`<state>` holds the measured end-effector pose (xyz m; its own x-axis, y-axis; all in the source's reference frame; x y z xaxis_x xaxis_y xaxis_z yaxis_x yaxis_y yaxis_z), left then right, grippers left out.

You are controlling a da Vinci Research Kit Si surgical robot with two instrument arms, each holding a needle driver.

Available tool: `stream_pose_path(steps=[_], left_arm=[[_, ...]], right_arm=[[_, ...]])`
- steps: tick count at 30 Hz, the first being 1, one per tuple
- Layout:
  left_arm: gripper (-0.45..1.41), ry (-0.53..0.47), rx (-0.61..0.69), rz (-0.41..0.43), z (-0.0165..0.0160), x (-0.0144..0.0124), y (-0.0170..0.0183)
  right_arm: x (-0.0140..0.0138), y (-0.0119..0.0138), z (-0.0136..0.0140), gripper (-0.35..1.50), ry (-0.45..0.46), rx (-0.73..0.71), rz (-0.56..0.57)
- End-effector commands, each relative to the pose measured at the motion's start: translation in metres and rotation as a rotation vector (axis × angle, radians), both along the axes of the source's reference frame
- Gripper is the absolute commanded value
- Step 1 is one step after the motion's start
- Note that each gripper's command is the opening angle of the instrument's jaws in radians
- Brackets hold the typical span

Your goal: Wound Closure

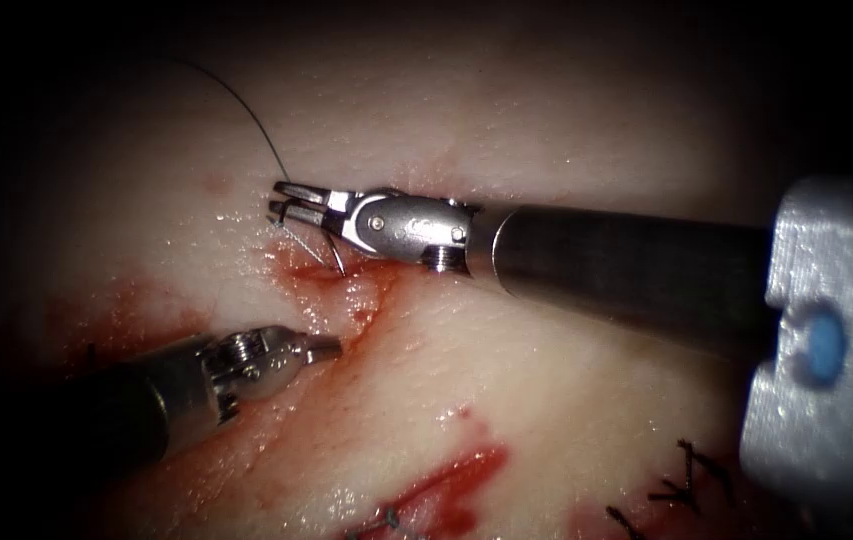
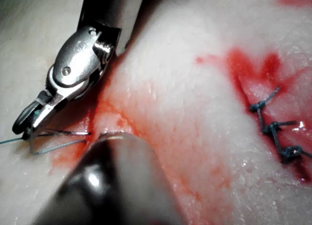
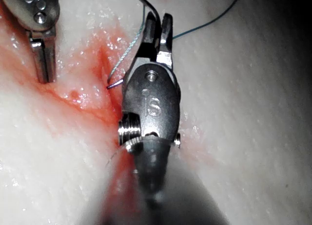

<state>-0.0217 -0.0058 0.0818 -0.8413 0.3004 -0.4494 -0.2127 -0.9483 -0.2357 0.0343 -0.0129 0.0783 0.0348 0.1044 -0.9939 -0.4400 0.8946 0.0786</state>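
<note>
The needle [image 1: 331, 255] is being seen as a thin curved piece just under the right tool's jaws, its point dipping toward the upper end of the cut [image 1: 366, 305]; whether it is seated in the tissue [image 1: 566, 400] cannot be told. In the left wrist view the needle [image 2: 53, 141] is being shown lying low across the surface from the jaw tips to the red edge of the cut. The thread [image 1: 246, 105] is being run from the jaw tips up and away to the far left; it is also being seen in the right wrist view [image 3: 209, 23]. The right tool [image 1: 286, 203] is being held over the cut's upper end, jaws parted around the needle's thread end, not pinching it. The left tool [image 1: 326, 347] is being kept near, on the left side of the cut, jaws pressed together, nothing held. Red fluid [image 1: 446, 485] is being pooled along the cut. Finished stitches [image 1: 691, 480] are being seen near right, also in the left wrist view [image 2: 273, 132].
</note>
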Motion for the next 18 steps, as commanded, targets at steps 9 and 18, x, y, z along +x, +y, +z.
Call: stream_pose_path(steps=[9, 18], left_arm=[[0.07, -0.009, -0.001, 0.009, 0.0006, -0.0005, -0.0006], [0.07, -0.014, 0.007, 0.017, -0.0004, 0.0001, -0.0013]], right_arm=[[0.0010, -0.0003, 0.0011, -0.35, -0.074, -0.026, 0.092], [0.0015, -0.0009, 0.0016, -0.35, -0.148, -0.040, 0.190]])
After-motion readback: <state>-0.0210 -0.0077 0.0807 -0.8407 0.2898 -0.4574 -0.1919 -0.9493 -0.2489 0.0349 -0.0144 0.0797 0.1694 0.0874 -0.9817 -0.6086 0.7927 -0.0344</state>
